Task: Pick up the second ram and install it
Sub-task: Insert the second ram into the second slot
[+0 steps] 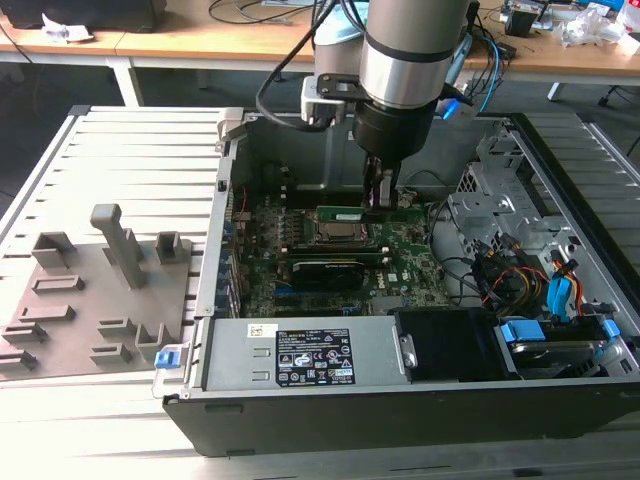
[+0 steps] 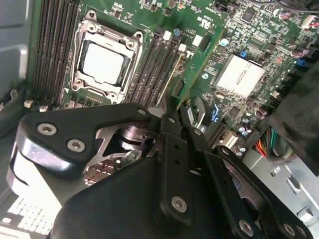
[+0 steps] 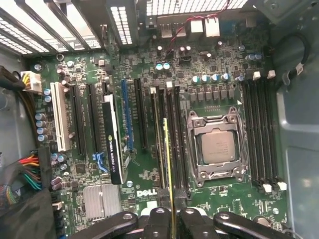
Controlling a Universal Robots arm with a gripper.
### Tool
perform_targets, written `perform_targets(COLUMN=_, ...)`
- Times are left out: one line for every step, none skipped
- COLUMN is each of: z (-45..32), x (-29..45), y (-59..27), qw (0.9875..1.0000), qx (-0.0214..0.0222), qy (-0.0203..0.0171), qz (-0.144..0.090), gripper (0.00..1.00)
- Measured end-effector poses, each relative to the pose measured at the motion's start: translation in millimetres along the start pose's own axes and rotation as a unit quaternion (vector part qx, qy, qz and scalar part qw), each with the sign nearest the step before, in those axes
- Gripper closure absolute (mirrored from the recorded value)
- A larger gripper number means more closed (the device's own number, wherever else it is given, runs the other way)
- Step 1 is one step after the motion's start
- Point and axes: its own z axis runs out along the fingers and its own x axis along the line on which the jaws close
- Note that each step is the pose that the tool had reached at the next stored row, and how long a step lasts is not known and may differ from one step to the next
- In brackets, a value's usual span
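The second ram (image 3: 169, 159) is a thin green stick seen edge-on, standing along the memory slots beside the processor socket (image 3: 218, 147). My gripper (image 3: 172, 213) is shut on one end of it, a black finger on each side. In the second wrist view the ram (image 2: 192, 72) runs away from the gripper (image 2: 172, 113) over the slots next to the socket (image 2: 102, 62). From the exterior view the gripper (image 1: 381, 203) reaches down into the open case at the right end of the ram (image 1: 345, 213), just behind the socket (image 1: 335, 233). Whether the stick sits fully in its slot I cannot tell.
A long black card (image 3: 112, 142) stands in a slot on the motherboard (image 3: 144, 64), a few slots from the ram. The case holds a power supply (image 1: 300, 355), coloured cables (image 1: 520, 275) and a drive cage (image 1: 500, 190). A grey fixture plate (image 1: 90, 290) lies at the exterior view's left.
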Motion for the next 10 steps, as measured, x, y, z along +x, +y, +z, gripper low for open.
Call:
perform_targets(z=1.7, x=0.1, y=0.0, qw=1.0000, qx=0.0000, qy=0.0000, qz=0.000, gripper=0.86)
perform_targets(z=3.5, x=0.1, y=0.0, qw=1.0000, qx=0.0000, qy=0.0000, qz=0.000, gripper=0.86)
perform_targets(z=4.9, x=0.2, y=0.0, qw=1.0000, qx=0.0000, qy=0.0000, qz=0.000, gripper=0.86)
perform_targets(z=6.8, x=0.3, y=0.0, qw=1.0000, qx=0.0000, qy=0.0000, qz=0.000, gripper=0.86)
perform_targets(z=7.9, x=0.3, y=0.0, qw=1.0000, qx=0.0000, qy=0.0000, qz=0.000, gripper=0.86)
perform_targets(z=9.0, x=0.4, y=0.0, qw=1.0000, qx=0.0000, qy=0.0000, qz=0.000, gripper=0.86)
perform_targets(z=10.8, x=0.5, y=0.0, qw=1.0000, qx=0.0000, qy=0.0000, qz=0.000, gripper=0.86)
perform_targets(z=12.6, x=0.5, y=0.0, qw=1.0000, qx=0.0000, qy=0.0000, qz=0.000, gripper=0.86)
perform_targets(z=13.6, x=0.6, y=0.0, qw=1.0000, qx=0.0000, qy=0.0000, qz=0.000, gripper=0.86)
perform_targets(z=14.8, x=0.6, y=0.0, qw=1.0000, qx=0.0000, qy=0.0000, qz=0.000, gripper=0.86)
